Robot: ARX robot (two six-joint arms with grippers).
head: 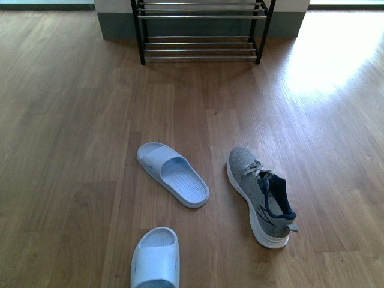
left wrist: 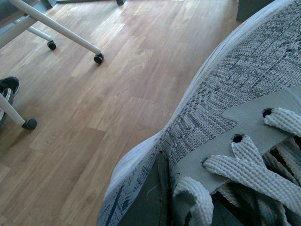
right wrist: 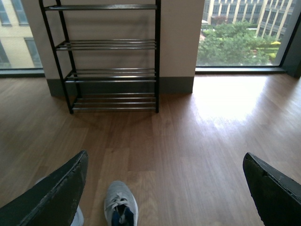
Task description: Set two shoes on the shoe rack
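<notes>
right claw (right wrist: pixel 165 155) spread above sneaker (right wrist: pixel 120 193) | left claw: shut, up against sneaker laces | risk: soft knit may slip, we miss rack (right wrist: pixel 110 74) far ahead

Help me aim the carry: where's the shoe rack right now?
In the front view the shoe rack stands straight ahead at the far wall, well beyond a pale blue slide and grey knit sneaker on the wood floor.

Nearer slide (head: pixel 155 259) partly cropped, probably heel.
</notes>
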